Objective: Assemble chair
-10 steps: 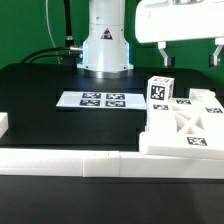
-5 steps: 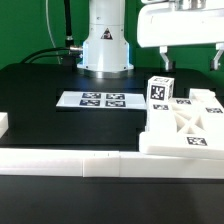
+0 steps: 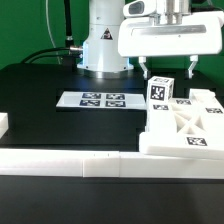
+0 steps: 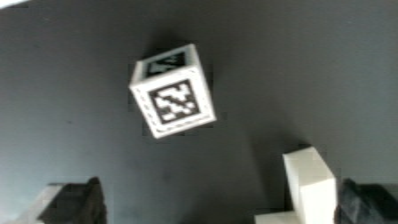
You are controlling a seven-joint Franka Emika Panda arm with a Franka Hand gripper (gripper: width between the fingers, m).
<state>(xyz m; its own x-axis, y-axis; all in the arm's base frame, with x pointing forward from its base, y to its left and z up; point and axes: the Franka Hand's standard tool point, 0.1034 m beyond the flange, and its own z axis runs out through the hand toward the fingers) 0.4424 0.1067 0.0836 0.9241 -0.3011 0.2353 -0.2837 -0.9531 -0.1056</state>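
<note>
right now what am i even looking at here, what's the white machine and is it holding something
It is a robot arm whose end effector, two dark fingers, hangs open above the table, holding nothing. One picture comes from a camera beside the table, the other from a camera on the robot's wrist looking down. Below the fingers stands a white post with a black-and-white tag, part of a partly built chair. The flat sheet of tags is the marker board. A long white rail runs along the front.

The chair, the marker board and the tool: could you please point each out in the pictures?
chair (image 3: 186, 128): exterior view, on its X-braced top face.
marker board (image 3: 100, 100): exterior view, on the middle of its tag row.
tool (image 3: 168, 71): exterior view, midway between its two fingertips.
</note>
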